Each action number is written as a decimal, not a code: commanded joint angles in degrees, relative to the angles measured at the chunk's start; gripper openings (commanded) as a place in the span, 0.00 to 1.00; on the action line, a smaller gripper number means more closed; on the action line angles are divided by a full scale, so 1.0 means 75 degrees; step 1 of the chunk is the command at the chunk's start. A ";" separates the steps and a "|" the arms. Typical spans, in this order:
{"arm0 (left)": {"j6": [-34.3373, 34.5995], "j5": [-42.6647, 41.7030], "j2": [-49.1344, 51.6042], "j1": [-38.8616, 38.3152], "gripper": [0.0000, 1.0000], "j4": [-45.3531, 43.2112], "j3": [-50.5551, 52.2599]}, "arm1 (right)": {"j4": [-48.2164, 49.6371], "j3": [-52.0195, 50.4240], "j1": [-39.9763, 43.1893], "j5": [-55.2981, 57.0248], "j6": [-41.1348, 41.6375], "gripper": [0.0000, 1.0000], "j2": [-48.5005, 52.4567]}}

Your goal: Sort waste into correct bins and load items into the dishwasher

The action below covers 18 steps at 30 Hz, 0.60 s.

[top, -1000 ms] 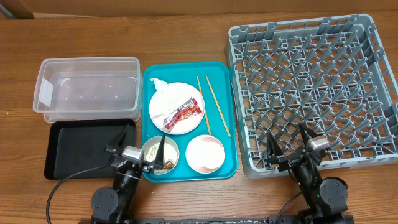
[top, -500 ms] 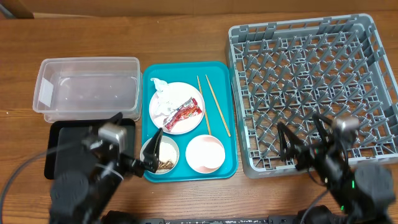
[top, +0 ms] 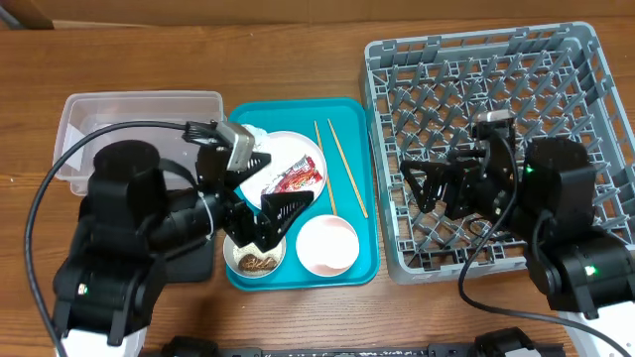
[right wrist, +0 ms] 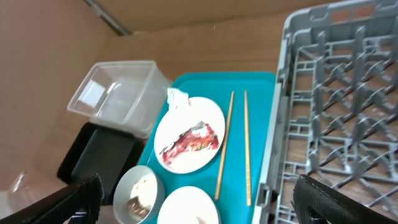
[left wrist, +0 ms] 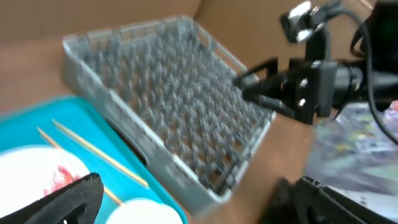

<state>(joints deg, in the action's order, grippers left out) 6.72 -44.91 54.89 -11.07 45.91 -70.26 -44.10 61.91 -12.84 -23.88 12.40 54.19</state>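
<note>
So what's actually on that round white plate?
A red-and-white snack wrapper lies across the plate, and a crumpled white tissue sits at its edge. Anything beneath the wrapper is hidden.

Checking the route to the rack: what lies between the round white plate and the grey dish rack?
Two wooden chopsticks, lying side by side on the teal tray; the overhead view shows it.

Black tray (top: 205,266) mostly under left arm (top: 124,223), left wrist view blurred, dish rack (right wrist: 348,93) cropped at edge
</note>
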 commanded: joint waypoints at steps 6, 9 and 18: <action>0.0283 0.2483 0.0761 -0.1142 1.00 0.2154 -0.0152 | 0.0032 0.0227 -0.0032 -0.0312 0.0055 1.00 -0.0009; 0.0935 0.3669 0.0965 -0.1606 1.00 0.2804 0.0009 | 0.0035 0.0227 -0.0035 -0.0312 0.0160 1.00 -0.0009; 0.2940 0.5412 0.1684 -0.2390 0.93 0.2632 0.0868 | 0.0061 0.0227 -0.0035 -0.0312 0.0157 1.00 -0.0006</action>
<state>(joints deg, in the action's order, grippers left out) 21.37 -10.61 65.60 -28.23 67.02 -65.98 -43.94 61.91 -12.84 -25.61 13.34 54.39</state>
